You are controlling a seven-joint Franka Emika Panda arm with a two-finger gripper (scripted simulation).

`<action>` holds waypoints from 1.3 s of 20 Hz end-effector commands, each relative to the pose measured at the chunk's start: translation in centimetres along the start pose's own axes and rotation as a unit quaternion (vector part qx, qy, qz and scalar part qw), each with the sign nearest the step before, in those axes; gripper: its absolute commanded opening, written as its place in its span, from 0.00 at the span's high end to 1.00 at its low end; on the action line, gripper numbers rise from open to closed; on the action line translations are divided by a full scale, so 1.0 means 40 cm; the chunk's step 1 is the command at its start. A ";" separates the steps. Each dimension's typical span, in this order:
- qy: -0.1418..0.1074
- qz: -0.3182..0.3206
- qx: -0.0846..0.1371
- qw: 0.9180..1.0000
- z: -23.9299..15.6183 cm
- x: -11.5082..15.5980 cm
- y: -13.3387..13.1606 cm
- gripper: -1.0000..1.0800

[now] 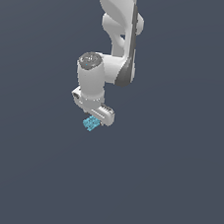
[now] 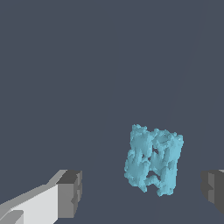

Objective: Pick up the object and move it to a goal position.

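Wrist view: gripper fingers are seen spread wide, the cyan bumpy object is framed between them, untouched, nearer one finger

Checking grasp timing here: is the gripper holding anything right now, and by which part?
Nothing is held. In the wrist view the gripper has its jaws open, with the light-blue object between them, clear gaps on both sides and touching neither.

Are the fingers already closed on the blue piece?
No. In the wrist view the fingers stand wide apart, with bare gaps on both sides of the cyan object, so the gripper is open around it.
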State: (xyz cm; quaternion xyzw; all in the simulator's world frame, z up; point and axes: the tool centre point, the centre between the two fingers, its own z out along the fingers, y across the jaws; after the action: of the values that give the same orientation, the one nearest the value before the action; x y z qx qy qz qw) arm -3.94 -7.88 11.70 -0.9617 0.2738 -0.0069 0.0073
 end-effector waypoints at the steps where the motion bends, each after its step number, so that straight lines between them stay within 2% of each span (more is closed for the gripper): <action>1: -0.001 0.032 -0.003 0.999 0.023 -0.008 0.027 0.04; 10: -0.004 0.090 -0.009 0.996 0.062 -0.024 0.078 0.04; 17: -0.004 0.089 -0.009 0.996 0.076 -0.025 0.078 0.04; 26: -0.004 0.092 -0.009 0.996 0.171 -0.028 0.083 0.04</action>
State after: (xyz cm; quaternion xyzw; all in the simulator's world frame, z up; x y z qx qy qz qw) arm -6.52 -10.03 5.37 -0.9327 0.3605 0.0004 -0.0002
